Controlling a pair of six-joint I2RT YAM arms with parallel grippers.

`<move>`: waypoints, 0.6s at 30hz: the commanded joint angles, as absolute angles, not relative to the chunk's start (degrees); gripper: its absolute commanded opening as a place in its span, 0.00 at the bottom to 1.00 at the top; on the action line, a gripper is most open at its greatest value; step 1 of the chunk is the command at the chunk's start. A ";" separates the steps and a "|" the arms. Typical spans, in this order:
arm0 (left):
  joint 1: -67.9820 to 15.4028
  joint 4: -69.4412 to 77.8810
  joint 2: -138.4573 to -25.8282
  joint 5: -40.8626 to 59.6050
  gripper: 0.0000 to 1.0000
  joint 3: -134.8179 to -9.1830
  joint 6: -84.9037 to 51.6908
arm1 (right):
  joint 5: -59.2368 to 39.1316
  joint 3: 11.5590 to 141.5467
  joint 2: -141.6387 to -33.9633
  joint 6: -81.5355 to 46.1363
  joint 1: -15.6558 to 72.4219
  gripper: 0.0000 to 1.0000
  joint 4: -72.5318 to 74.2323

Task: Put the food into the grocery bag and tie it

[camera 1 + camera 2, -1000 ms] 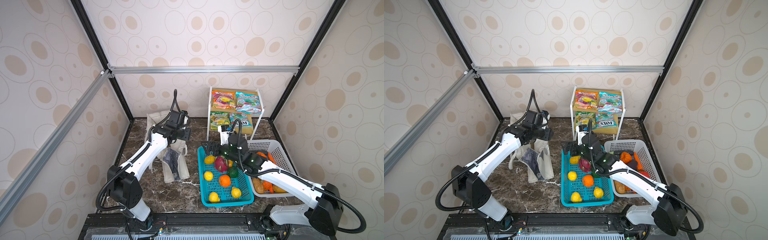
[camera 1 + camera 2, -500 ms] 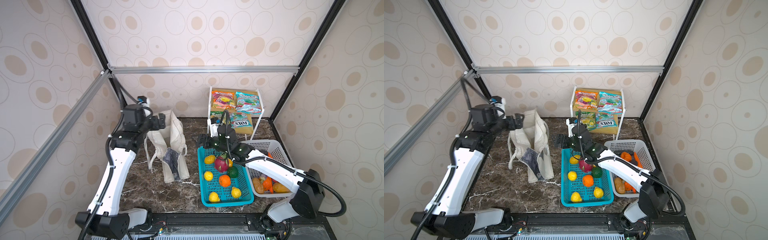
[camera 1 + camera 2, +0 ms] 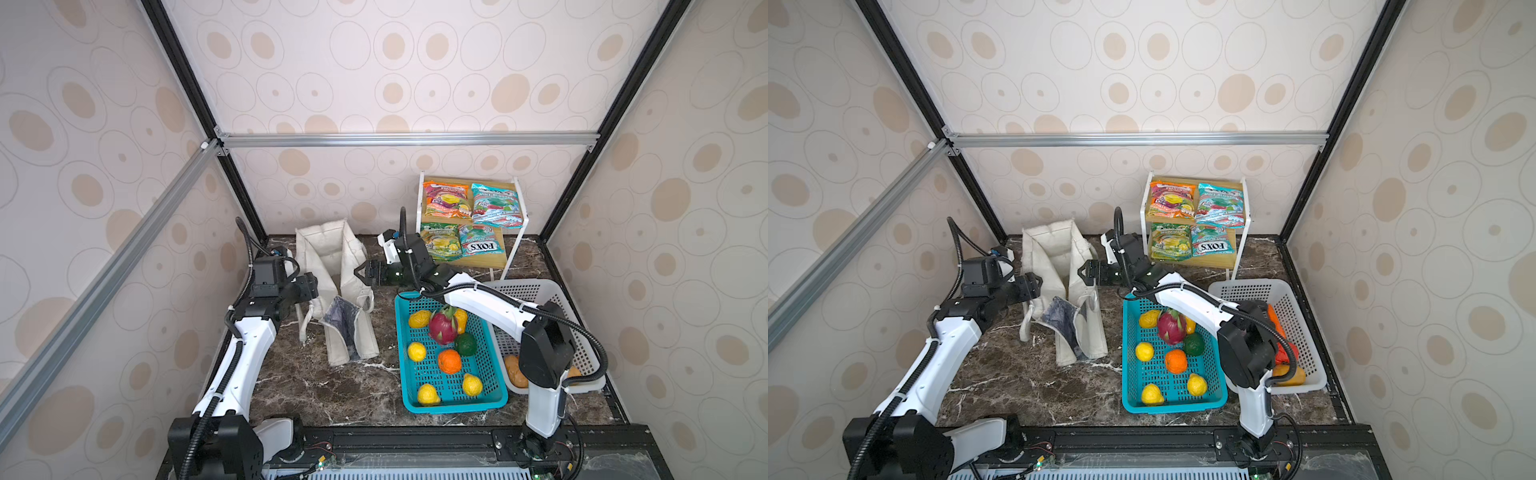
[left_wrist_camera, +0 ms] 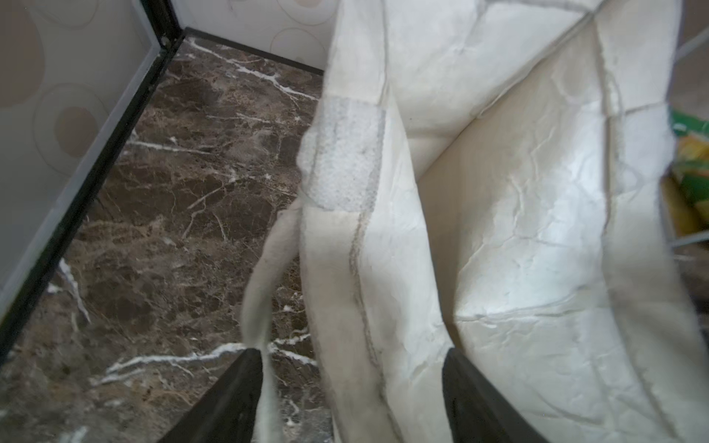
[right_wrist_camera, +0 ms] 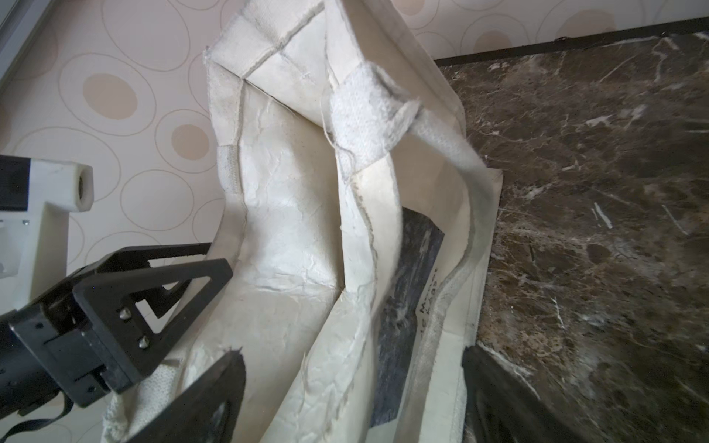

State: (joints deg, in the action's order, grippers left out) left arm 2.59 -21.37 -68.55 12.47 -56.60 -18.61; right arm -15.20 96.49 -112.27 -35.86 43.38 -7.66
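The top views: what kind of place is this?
Probably a robot test cell staged as a grocery corner: wallpapered panels on an aluminium frame, a rack of candy packets, and a teal basket of toy fruit.

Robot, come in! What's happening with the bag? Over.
Left gripper and right gripper open, straddling grocery bag rim. No food inside yet; dragon fruit in teal basket. Nothing blocking.

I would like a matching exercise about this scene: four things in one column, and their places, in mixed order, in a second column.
1 dragon fruit
2 FOX'S packet
3 grocery bag
4 white basket

a on the wooden shelf
b right of the teal basket
c in the teal basket
d on the marble table, left of the teal basket

Pairs: 1-c, 2-a, 3-d, 4-b
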 commanded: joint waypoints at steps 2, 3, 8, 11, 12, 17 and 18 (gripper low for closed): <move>2.87 -15.85 -69.09 15.36 0.18 -56.69 -19.82 | -19.32 99.29 -115.54 -37.16 43.45 0.64 -7.94; 2.83 -15.73 -68.84 15.08 0.09 -56.77 -19.86 | -19.85 99.21 -115.94 -37.60 43.58 0.52 -7.07; 2.85 -19.89 -66.93 11.21 0.00 -59.99 -17.40 | -18.36 97.46 -113.49 -35.96 43.79 0.03 -8.22; 2.96 -24.04 -64.76 4.65 0.00 -62.66 -15.06 | -14.23 94.66 -108.69 -33.13 43.86 0.00 -10.79; 2.98 -24.73 -63.74 2.89 0.00 -63.07 -14.42 | -12.94 94.31 -107.18 -31.89 43.83 0.00 -12.71; 3.87 -25.47 -60.03 2.30 0.00 -63.88 -13.88 | -7.99 93.31 -101.17 -26.83 43.51 0.00 -21.57; 4.64 -25.13 -59.41 3.87 0.00 -63.37 -13.57 | -7.32 92.65 -99.71 -25.91 43.51 0.00 -23.17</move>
